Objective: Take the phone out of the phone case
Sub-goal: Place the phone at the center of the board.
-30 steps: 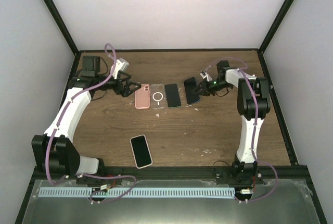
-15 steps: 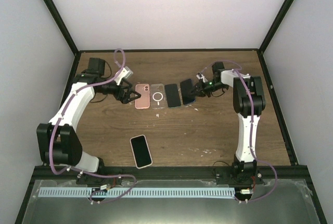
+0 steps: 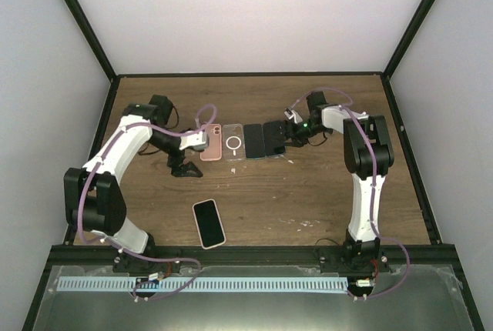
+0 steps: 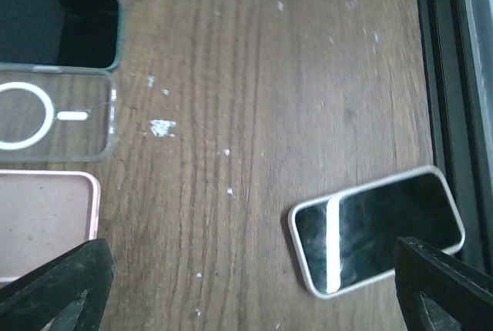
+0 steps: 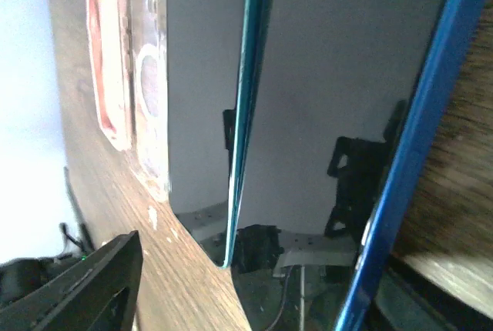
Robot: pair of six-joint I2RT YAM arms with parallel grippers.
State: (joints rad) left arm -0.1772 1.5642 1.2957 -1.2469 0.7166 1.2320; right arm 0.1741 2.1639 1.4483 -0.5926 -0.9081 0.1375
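The phone, dark-screened and sitting in its pale pink phone case, lies flat near the front of the table. My left gripper hovers open over bare wood just left of it, short of the phone's far end. My right gripper stands open at the far end of a row of things, around a blue-edged phone that lies flat. Only its left finger shows clearly.
The row at mid-table holds an empty pink case, a clear case with a white ring, a teal-edged phone and the blue-edged one. A black frame rail borders the table's near edge.
My right gripper laid the tilted blue-edged phone down flat beside the teal one and opened. My left arm swung away from the pink case, down towards the cased phone.
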